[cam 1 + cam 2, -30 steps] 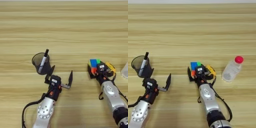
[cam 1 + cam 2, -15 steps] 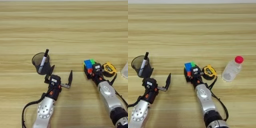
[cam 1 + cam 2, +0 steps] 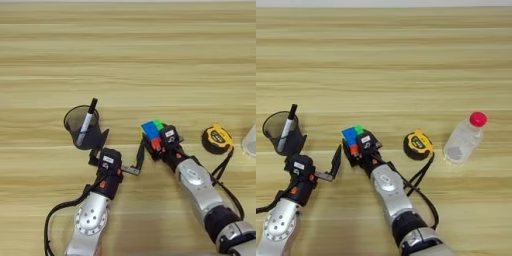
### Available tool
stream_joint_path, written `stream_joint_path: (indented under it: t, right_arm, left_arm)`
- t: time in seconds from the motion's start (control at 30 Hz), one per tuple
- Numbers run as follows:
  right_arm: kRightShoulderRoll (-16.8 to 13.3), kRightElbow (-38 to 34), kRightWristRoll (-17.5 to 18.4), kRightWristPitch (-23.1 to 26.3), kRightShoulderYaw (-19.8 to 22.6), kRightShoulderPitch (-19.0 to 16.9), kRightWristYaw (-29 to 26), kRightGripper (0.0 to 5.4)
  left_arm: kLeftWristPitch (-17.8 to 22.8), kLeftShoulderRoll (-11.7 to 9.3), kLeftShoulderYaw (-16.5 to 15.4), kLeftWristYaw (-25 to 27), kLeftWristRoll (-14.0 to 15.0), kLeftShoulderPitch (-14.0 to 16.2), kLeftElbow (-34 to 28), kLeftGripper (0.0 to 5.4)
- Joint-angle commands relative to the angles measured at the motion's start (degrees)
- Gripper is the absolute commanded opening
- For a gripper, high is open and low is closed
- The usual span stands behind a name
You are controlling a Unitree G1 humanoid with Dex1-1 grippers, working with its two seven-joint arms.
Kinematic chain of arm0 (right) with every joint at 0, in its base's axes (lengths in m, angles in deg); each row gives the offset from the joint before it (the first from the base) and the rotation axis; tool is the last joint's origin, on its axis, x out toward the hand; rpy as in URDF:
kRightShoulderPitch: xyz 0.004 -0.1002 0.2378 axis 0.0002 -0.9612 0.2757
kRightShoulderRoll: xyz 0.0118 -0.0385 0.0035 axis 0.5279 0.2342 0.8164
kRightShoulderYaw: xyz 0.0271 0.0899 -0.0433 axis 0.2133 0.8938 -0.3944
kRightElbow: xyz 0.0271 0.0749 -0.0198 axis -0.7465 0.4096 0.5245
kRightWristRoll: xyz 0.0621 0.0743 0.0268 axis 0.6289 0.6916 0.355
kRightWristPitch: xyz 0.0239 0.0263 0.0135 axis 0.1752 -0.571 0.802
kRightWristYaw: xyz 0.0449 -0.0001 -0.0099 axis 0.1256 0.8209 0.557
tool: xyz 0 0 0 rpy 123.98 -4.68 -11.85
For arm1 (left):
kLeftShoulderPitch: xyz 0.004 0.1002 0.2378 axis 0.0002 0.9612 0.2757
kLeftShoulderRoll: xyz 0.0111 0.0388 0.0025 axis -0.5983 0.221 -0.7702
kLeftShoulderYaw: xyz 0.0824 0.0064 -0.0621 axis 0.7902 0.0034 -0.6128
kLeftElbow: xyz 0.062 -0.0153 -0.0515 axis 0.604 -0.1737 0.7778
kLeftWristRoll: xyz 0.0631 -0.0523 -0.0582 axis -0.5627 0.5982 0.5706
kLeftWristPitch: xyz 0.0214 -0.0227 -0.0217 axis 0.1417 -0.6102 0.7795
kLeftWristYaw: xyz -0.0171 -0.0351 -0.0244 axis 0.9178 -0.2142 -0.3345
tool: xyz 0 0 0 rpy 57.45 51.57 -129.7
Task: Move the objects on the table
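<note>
Two grippers are low on the table [image 3: 125,55]. The right gripper [image 3: 156,142] is clamped on the puzzle cube [image 3: 151,131], left of the tape measure [image 3: 216,139]. The left gripper [image 3: 117,155], fingers apart, sits so close the cube could bump it.

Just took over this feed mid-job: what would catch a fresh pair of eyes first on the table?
The bright puzzle cube at centre front stands out first, gripped by the right claw. Just left of it the left claw hangs open, one finger against the black mesh pen cup with its marker. Right of the cube lie the yellow tape measure and a clear bottle with a red cap.
</note>
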State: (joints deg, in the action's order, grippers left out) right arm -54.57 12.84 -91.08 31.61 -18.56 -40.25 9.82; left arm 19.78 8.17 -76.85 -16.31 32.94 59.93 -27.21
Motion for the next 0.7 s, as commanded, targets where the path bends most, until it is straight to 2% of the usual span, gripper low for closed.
stream_joint_path:
  t: [0.03,0.33,0.53,0.57,0.7]
  right_arm:
    - [5.01,3.39,-0.21,-0.43,-1.52,-0.66,-1.50,3.34]
    - [6.08,6.03,-0.43,-2.37,-3.70,-0.41,-2.34,3.34]
    - [5.75,7.06,-0.82,-3.02,-4.52,-0.14,-1.68,3.34]
    - [5.63,7.12,-0.98,-3.14,-4.66,-0.09,-1.41,3.63]
    - [5.20,6.96,-1.52,-3.77,-4.81,-0.02,-0.02,3.96]
  left_arm:
    - [-0.73,0.39,-0.13,-0.11,0.10,-0.39,0.55,5.40]
    - [-0.83,0.34,-0.28,-0.04,0.28,-0.46,0.99,5.40]
    - [-0.96,0.38,-0.57,-0.15,0.47,-0.63,1.43,5.40]
    - [-0.99,0.42,-0.62,-0.16,0.49,-0.64,1.47,5.40]
    - [-1.08,0.56,-0.77,-0.27,0.47,-0.64,1.57,5.40]
